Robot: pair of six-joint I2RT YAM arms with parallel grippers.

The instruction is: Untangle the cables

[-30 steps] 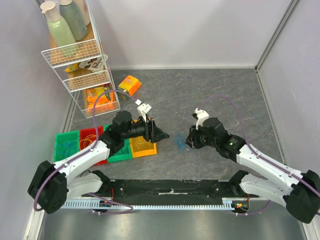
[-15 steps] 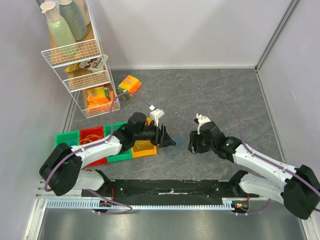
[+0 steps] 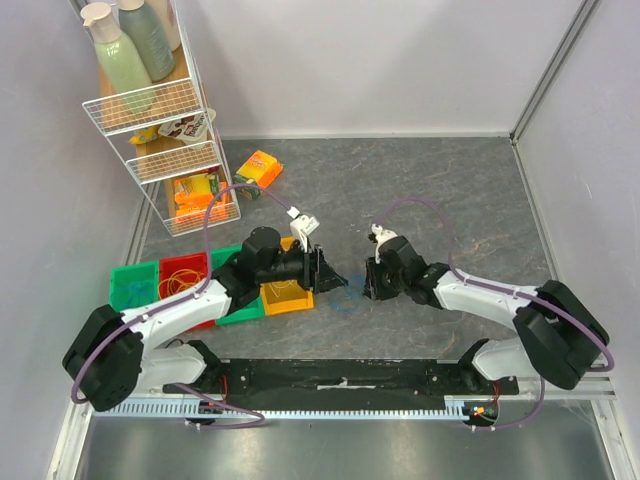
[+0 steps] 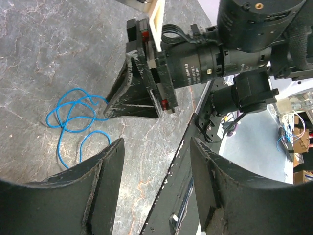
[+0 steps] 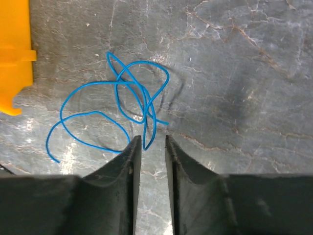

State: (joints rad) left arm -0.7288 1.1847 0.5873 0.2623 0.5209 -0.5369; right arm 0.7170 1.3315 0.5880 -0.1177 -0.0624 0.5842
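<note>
Wire in blue is the only loose strand seen from above: the blue cable [image 3: 345, 291] lies in a small snarl on the table, in the narrow space between the left gripper [image 3: 328, 272] and the right gripper [image 3: 367, 281]. The two sets of tips face each other closely across it, and the yellow bin [image 3: 285, 296] sits just behind the left jaws. This view is too coarse to show how either pair of jaws is set.

The left wrist camera shows its own fingers [image 4: 105, 186] spread wide with nothing in them. The cable lies ahead of them and off to one side, outside the gap. The right gripper's tips are lowered at the snarl's far edge.

The right wrist camera also shows the tangle's form, with several loops crossing just ahead of the jaws. These stand narrow but not shut, and one loop's bend reaches into the slot.

A pinch on that single bend would probably drag the whole knot and might tighten the crossings. The thin wire could also slip free. With the tips this close together, a reach from the left risks a collision.
</note>
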